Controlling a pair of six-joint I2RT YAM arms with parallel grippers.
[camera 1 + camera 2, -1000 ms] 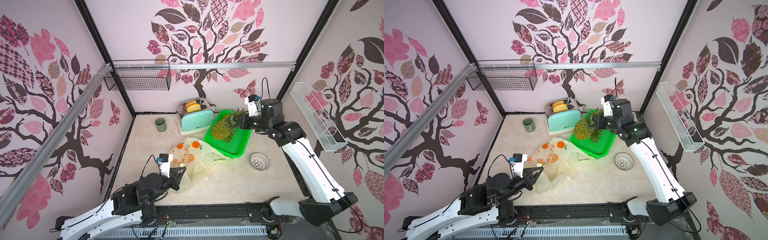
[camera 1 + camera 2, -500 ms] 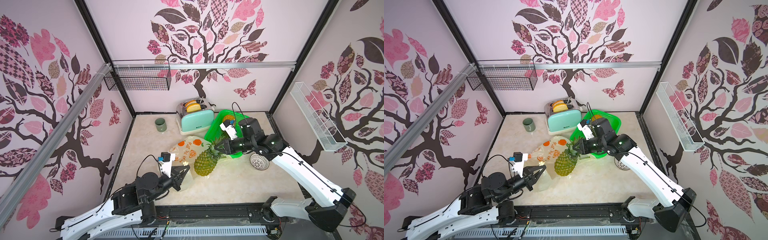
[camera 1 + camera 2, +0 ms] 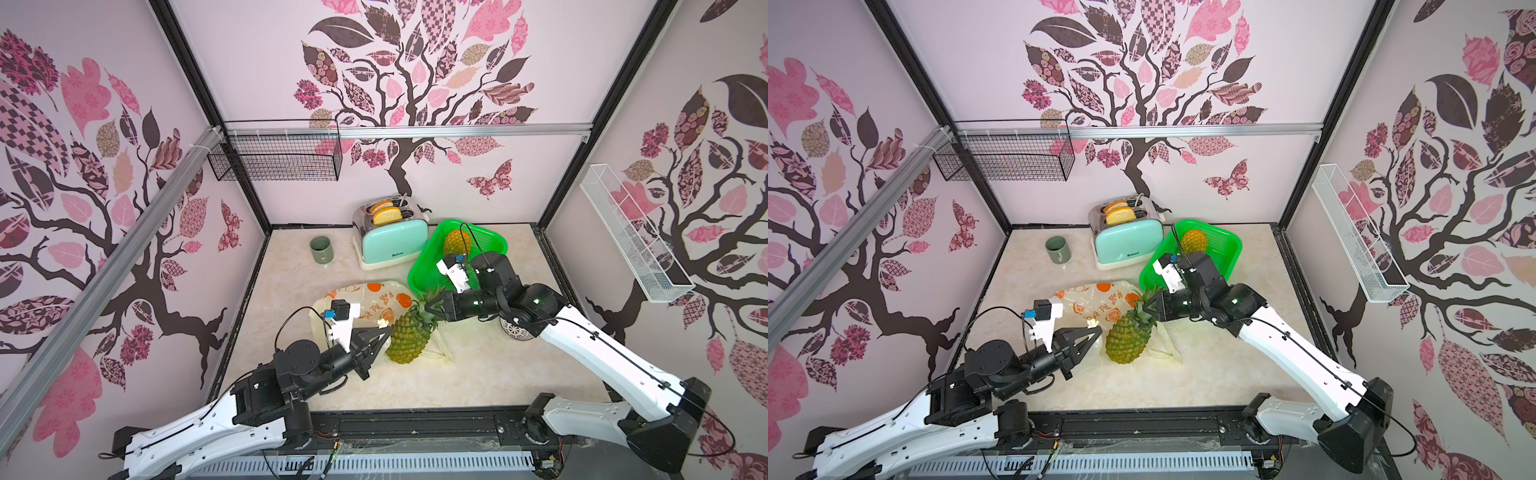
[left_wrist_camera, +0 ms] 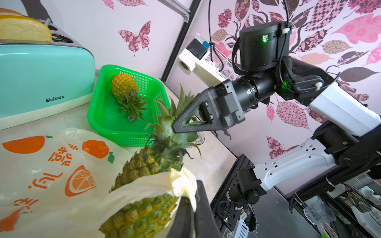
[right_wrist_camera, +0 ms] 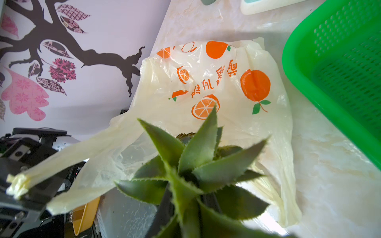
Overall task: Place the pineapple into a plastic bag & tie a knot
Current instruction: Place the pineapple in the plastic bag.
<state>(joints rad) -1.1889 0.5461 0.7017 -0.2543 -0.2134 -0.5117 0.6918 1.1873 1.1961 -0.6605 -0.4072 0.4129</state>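
The pineapple (image 3: 408,337) (image 3: 1127,337) hangs tilted at the open mouth of the plastic bag (image 3: 376,300) (image 3: 1096,301). My right gripper (image 3: 429,309) (image 3: 1149,309) is shut on its green crown (image 5: 195,175). In the left wrist view a band of the plastic bag (image 4: 51,175) crosses the front of the pineapple (image 4: 144,214). My left gripper (image 3: 388,330) (image 3: 1100,330) (image 4: 193,197) is shut on a bunched pale-yellow handle, lifting it beside the fruit. The right wrist view shows the handle stretched from the plastic bag (image 5: 216,82) to those fingers (image 5: 31,191). No knot is in view.
Behind the bag stands a green basket (image 3: 419,274) (image 3: 1152,270) holding a smaller yellow pineapple (image 3: 457,242) (image 4: 123,84). A mint toaster (image 3: 392,245) and a green mug (image 3: 321,250) stand at the back. A white strainer (image 3: 515,332) lies under my right arm.
My right arm has carried the pineapple from above the green basket forward and down to the bag's mouth. The left gripper has kept its hold on the handle, shifting only slightly.
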